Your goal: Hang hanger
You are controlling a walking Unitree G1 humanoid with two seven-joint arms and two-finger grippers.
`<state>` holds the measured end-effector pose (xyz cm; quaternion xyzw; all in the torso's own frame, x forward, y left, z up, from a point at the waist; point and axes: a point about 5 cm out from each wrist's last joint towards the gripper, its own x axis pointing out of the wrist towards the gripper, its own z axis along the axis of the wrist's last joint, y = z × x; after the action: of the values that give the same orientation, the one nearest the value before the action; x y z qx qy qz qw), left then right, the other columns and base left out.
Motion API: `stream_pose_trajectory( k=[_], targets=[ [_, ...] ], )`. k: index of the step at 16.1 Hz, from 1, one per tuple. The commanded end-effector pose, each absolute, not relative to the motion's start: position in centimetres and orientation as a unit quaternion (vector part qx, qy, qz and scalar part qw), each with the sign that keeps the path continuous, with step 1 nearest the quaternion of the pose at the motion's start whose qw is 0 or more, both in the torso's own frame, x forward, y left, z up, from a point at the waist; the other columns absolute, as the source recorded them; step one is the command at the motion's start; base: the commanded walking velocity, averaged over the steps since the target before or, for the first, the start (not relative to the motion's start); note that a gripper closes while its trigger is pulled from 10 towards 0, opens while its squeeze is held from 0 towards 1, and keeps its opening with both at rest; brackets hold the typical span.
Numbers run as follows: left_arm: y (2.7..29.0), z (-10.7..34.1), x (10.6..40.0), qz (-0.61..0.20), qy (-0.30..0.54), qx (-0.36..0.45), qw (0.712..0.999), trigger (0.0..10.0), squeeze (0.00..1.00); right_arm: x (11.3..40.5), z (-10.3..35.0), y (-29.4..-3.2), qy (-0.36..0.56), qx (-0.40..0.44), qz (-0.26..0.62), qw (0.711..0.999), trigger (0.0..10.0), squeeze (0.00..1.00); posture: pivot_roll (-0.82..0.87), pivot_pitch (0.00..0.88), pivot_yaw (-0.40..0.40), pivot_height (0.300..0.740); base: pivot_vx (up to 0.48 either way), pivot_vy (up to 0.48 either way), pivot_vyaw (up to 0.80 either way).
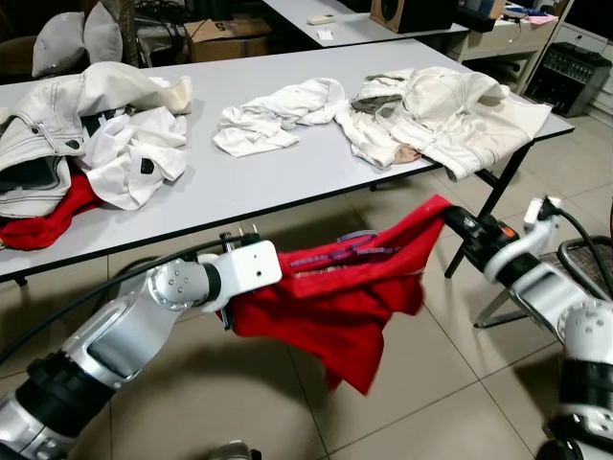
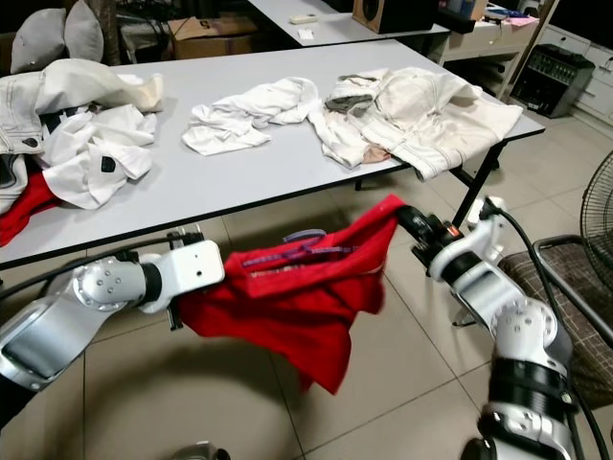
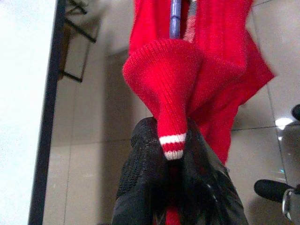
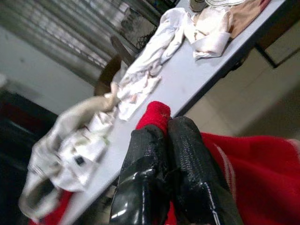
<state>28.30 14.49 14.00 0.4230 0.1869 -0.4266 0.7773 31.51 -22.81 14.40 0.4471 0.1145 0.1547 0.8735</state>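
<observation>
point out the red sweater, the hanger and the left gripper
red sweater (image 1: 330, 311), left eye view, middle of its body
hanger (image 1: 335, 254), left eye view, purple bar along the top
left gripper (image 3: 171, 161), left wrist view, fingertips pinching the striped cuff

A long grey table (image 1: 287, 172) with black legs, on a floor (image 1: 441, 383) of pale tiles. On the left end, a heap: a cream jacket (image 1: 57, 125), a white shirt (image 1: 134, 153) touching it, and a red cloth (image 1: 48, 222) poking out under both. In the middle, a crumpled white top (image 1: 273, 115). Just beside it, on the right end, a big cream garment (image 1: 450, 110) hanging a bit over the edge.
</observation>
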Motion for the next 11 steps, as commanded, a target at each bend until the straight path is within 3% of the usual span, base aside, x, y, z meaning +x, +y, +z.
stream_pose_trajectory(
  k=[1,5,7,9,11],
  targets=[
    [14.9,13.8,28.3,-0.433,0.195,0.405,0.781,0.0,0.00,32.0,16.0,-23.8,0.083,0.476,0.141,0.864,0.0,0.00,0.00,0.000,-0.035,0.740,0.000,0.000,0.00],
    [15.5,13.1,27.6,-0.485,0.197,0.384,0.761,0.0,0.00,32.7,16.5,-25.1,0.074,0.535,0.096,0.836,0.0,0.00,0.00,0.000,-0.044,0.740,0.000,0.000,0.00],
    [14.3,13.7,26.9,-0.532,0.173,0.345,0.754,0.0,0.00,32.9,16.3,-24.9,0.092,0.535,0.092,0.835,0.0,0.00,0.00,0.000,-0.048,0.740,0.000,0.000,0.00],
    [13.5,14.7,26.2,-0.575,0.154,0.307,0.743,0.0,0.00,32.3,14.9,-24.1,0.159,0.407,0.115,0.892,0.0,0.00,0.00,0.000,-0.046,0.740,0.000,0.000,0.00],
    [15.0,15.1,26.4,-0.575,0.175,0.326,0.729,0.0,0.00,31.4,13.1,-23.7,0.224,0.250,0.154,0.929,0.0,0.00,0.00,0.000,-0.044,0.740,0.000,0.000,0.00]
  ],
)
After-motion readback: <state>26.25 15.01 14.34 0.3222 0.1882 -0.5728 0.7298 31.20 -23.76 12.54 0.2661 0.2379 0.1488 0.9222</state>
